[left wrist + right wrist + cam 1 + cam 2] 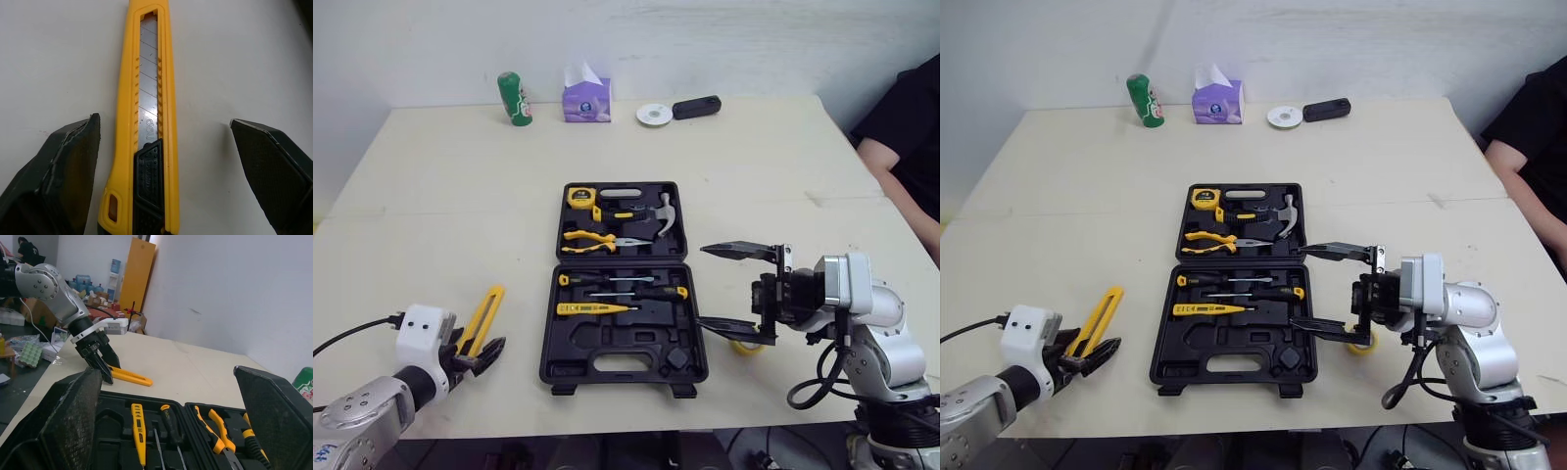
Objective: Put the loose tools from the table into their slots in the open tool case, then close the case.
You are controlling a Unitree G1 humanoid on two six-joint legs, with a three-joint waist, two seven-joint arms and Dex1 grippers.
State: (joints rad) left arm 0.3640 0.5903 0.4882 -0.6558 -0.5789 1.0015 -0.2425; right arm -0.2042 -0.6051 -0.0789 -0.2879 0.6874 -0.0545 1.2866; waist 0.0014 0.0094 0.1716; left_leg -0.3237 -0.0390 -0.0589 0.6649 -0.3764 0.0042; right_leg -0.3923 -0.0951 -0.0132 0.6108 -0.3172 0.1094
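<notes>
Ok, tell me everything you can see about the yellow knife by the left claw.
The knife is a snap-off utility knife with a yellow plastic body, a segmented metal blade lying in its channel and a black ribbed slider. The blade looks retracted. It lies flat on the table, left of the case and outside it. The left claw is open, with one finger on each side of the slider end, and neither finger touches the knife.

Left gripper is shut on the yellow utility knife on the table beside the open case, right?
No: the left gripper is open, fingers apart on either side of the yellow utility knife; the left wrist view shows it. The rest holds.
</notes>
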